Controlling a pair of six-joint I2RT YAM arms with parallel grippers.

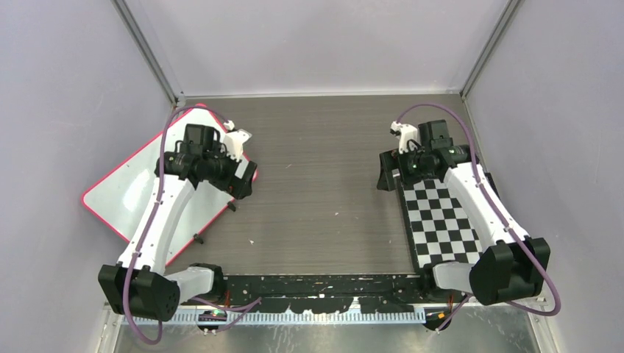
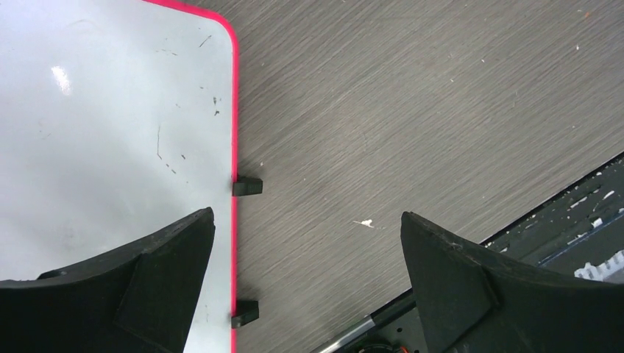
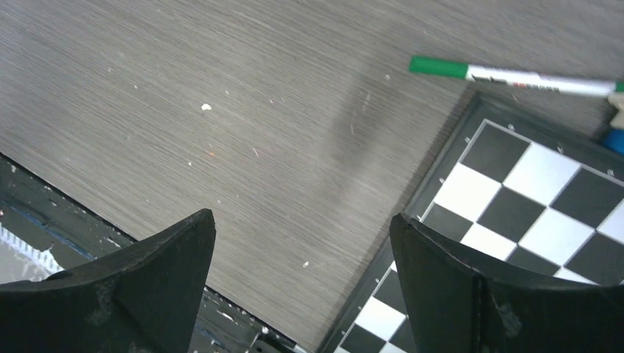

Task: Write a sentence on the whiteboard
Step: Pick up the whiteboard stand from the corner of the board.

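The whiteboard (image 1: 121,193) lies at an angle on the left of the table, white with a pink-red rim. In the left wrist view its surface (image 2: 110,110) is blank apart from small dark specks, and two black clips (image 2: 247,187) sit on its long edge. No teal-green sentence shows on it. My left gripper (image 2: 305,220) is open and empty over the board's clip edge and the bare table (image 1: 243,182). My right gripper (image 3: 302,217) is open and empty above the table beside the checkerboard mat (image 1: 385,175). A green-capped white marker (image 3: 515,76) lies on the table beyond the right gripper.
The black-and-white checkerboard mat (image 1: 441,220) lies at the right; its corner shows in the right wrist view (image 3: 544,191). A small blue and beige object (image 3: 617,125) sits at the mat's far edge. A black rail (image 1: 324,283) runs along the near edge. Grey walls enclose three sides.
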